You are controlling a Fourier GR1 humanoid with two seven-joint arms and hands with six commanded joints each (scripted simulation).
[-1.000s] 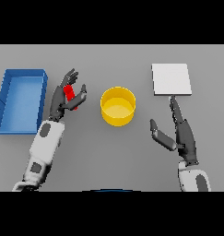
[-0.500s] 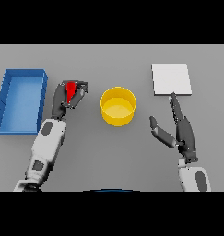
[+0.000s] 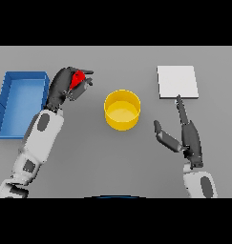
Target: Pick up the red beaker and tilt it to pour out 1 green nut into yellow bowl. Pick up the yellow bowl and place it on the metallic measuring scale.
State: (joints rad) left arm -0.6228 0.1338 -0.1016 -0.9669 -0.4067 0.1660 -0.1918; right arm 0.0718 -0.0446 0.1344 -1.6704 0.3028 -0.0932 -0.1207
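left robot hand (image 3: 65, 86) clenched round red beaker (image 3: 78, 78), mostly hidden | right robot hand (image 3: 184, 136) released | yellow bowl (image 3: 122, 110)

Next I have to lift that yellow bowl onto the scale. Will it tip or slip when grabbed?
The yellow bowl looks wide, low and straight-walled, so it should sit steady and probably not tip when touched. Its smooth, plain wall may be slippery, so a pinch over the rim seems safer than a side squeeze. It looks thin-walled and empty, so it is likely light and could slide if nudged.

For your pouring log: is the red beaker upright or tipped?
Tipped: the red beaker, held in the left hand, leans toward the yellow bowl.
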